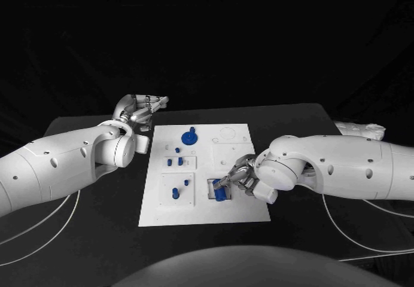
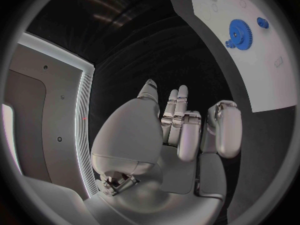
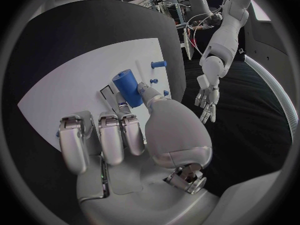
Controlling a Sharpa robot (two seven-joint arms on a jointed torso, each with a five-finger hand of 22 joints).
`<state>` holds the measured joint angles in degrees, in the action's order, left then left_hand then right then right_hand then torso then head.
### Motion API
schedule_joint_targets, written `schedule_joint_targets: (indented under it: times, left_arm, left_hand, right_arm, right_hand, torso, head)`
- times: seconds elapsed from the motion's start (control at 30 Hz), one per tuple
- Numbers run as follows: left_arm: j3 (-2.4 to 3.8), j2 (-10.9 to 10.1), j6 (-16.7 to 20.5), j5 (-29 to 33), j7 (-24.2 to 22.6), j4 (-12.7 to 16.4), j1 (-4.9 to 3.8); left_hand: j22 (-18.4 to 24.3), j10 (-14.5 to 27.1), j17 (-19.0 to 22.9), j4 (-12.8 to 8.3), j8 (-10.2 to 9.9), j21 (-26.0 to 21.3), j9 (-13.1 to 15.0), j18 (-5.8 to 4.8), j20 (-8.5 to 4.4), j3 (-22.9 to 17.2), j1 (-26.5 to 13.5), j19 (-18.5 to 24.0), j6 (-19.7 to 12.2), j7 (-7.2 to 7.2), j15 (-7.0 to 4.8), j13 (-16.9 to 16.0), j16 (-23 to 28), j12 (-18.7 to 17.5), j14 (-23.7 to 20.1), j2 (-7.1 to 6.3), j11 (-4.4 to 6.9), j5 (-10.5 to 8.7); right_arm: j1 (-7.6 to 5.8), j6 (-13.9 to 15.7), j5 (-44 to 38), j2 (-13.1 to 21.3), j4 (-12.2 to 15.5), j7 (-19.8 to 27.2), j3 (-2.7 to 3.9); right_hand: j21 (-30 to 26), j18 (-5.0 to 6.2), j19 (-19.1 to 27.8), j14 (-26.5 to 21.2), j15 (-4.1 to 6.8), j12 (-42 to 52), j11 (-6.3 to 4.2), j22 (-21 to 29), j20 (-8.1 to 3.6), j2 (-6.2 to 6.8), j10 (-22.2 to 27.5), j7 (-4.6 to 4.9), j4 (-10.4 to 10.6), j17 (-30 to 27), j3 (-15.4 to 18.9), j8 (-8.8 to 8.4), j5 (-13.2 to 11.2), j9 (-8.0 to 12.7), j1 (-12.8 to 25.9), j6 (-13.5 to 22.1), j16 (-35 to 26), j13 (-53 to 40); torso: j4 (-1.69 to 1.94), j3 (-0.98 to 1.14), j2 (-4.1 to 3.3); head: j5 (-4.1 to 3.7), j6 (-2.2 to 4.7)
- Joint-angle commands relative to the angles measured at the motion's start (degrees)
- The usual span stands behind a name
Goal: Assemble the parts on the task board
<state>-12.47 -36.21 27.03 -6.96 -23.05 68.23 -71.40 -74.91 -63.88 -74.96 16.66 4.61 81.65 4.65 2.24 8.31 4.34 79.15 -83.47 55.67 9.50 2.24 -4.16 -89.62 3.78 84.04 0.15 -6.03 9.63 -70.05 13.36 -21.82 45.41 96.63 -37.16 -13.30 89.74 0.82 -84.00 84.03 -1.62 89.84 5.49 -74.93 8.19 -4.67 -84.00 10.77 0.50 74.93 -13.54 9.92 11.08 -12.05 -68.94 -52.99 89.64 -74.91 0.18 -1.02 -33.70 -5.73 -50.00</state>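
A robotics lab or test cell — a black table (image 1: 285, 119) stands against black drapery, with a white task board (image 1: 207, 212) laid at its middle. Beyond the table's far edge, the right wrist view shows metal racks and looped cables (image 3: 190, 22) — workshop-style equipment.

task board (image 1: 203, 209): smooth white plate, matt, looks like plastic
blue gear (image 2: 238, 32): matt blue plastic with a toothed rim
blue cylinder (image 3: 128, 84): smooth blue plastic with a soft sheen
table (image 1: 285, 119): black, matt top
right hand (image 3: 134, 135): silver-grey, smooth satin shells, whether metal or plastic cannot be told
left hand (image 2: 172, 135): same silver-grey satin finish
arms (image 1: 345, 164): glossy white hard shells, plastic by the look
cables (image 1: 362, 242): thin, white and smooth
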Motion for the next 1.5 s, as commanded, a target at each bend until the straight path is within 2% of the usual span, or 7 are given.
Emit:
schedule_joint_targets:
  times: [0.03,0.27,0.47,0.8,1.17,1.37,1.5]
  left_arm:
    - [0.04,0.09,-0.91,-0.21,-0.19,0.07,-0.03]
    - [0.04,0.08,-0.91,-0.21,-0.18,0.08,-0.03]
    - [0.04,0.12,-0.92,-0.22,-0.18,0.08,-0.03]
    - [0.04,0.07,-0.91,-0.22,-0.15,0.08,-0.04]
    - [0.04,0.07,-0.89,-0.22,-0.15,0.1,-0.04]
    - [0.04,0.04,-0.95,-0.22,-0.13,0.13,-0.04]
    - [0.04,0.04,-0.98,-0.22,-0.13,0.12,-0.04]
  left_hand:
    - [-12.38,0.36,-14.38,0.02,-0.1,-0.28,0.07,-0.17,0.18,0.18,0.08,-0.04,-0.35,-0.17,0.23,-0.04,-0.01,0.11,5.61,0.47,-0.14,0.29]
    - [-12.38,0.36,-14.38,0.02,-0.1,-0.28,0.07,-0.17,0.18,0.18,0.08,-0.04,-0.35,-0.17,0.23,-0.04,-0.01,0.11,5.61,0.47,-0.14,0.29]
    - [-12.38,0.36,-14.38,0.02,-0.1,-0.28,0.07,-0.17,0.18,0.18,0.08,-0.04,-0.35,-0.17,0.23,-0.04,-0.01,0.11,5.61,0.47,-0.14,0.29]
    - [-12.38,0.36,-14.38,0.02,-0.1,-0.28,0.07,-0.17,0.18,0.18,0.08,-0.04,-0.35,-0.17,0.23,-0.04,-0.01,0.11,5.61,0.47,-0.14,0.29]
    - [-12.38,0.36,-14.38,0.02,-0.1,-0.28,0.07,-0.17,0.18,0.18,0.08,-0.04,-0.35,-0.17,0.23,-0.04,-0.01,0.11,5.61,0.47,-0.14,0.29]
    - [-12.38,0.36,-14.38,0.02,-0.1,-0.28,0.07,-0.17,0.18,0.18,0.08,-0.04,-0.35,-0.17,0.23,-0.04,-0.01,0.11,5.61,0.47,-0.14,0.29]
    - [-12.38,0.36,-14.38,0.02,-0.1,-0.28,0.07,-0.17,0.18,0.18,0.08,-0.04,-0.35,-0.17,0.23,-0.04,-0.01,0.11,5.61,0.47,-0.14,0.29]
  right_arm:
    - [0.15,-1.01,0.09,-0.18,-0.2,-0.32,-0.09]
    - [0.15,-1.02,0.1,-0.42,-0.34,-0.3,-0.09]
    - [0.15,-1.01,0.05,-0.5,-0.37,-0.38,-0.09]
    - [0.15,-1.46,-0.14,-0.72,-0.35,-0.47,-0.09]
    - [0.15,-1.22,-0.16,-0.49,-0.16,-0.39,-0.08]
    - [0.15,-0.31,-0.24,0.03,0.44,-0.06,-0.08]
    - [0.15,0.83,-1.97,0.69,1.16,0.43,-0.08]
  right_hand:
    - [0.26,-0.82,-6.0,5.97,0.25,0.16,-0.12,-15.07,-0.45,-0.13,-6.0,-1.43,0.41,15.07,-0.14,-0.53,-0.04,0.1,-0.19,-1.02,0.36,-15.09]
    - [0.26,-0.82,-6.0,5.97,-0.12,0.16,0.47,-15.07,-0.27,0.38,-6.0,-0.71,0.84,15.07,0.33,-1.75,-0.58,0.48,0.33,0.64,0.36,-15.09]
    - [0.26,-0.82,-6.0,5.97,-0.78,0.16,1.13,-15.07,0.27,1.2,-6.0,-0.02,1.36,15.07,1.44,-2.28,-2.68,0.57,1.16,2.23,0.36,-15.09]
    - [0.26,-0.82,-6.0,5.97,-1.81,0.16,1.94,-15.07,1.31,4.24,-6.0,0.8,2.36,15.07,5.58,-2.98,-7.11,0.77,4.02,6.14,0.36,-15.09]
    - [0.26,-0.82,-6.0,5.97,-1.95,0.16,2.07,-15.07,1.48,4.65,-6.0,0.93,2.4,15.07,6.29,-2.98,-7.33,0.81,4.28,6.73,0.36,-15.09]
    - [0.26,-0.82,-6.0,5.97,-2.05,0.16,2.13,-15.07,1.63,4.43,-6.0,0.95,2.72,15.07,6.87,-2.13,-7.29,0.48,4.68,6.11,0.36,-15.09]
    - [0.26,-0.82,-6.0,5.97,-1.78,0.16,1.62,-15.07,1.56,4.11,-6.0,0.26,2.76,15.07,7.46,0.41,-7.29,-0.84,4.56,3.84,0.36,-15.09]
  torso:
    - [0.05,-0.02,-0.04]
    - [0.0,-0.04,-0.05]
    - [0.01,-0.01,-0.03]
    - [0.03,-0.01,-0.05]
    - [-0.02,-0.02,-0.04]
    - [-0.02,0.05,-0.05]
    - [-0.02,0.01,-0.01]
  head:
    - [-0.01,0.0]
    - [0.02,0.0]
    - [0.03,0.0]
    - [0.05,0.0]
    - [0.17,0.0]
    - [0.19,0.0]
    - [0.23,0.0]
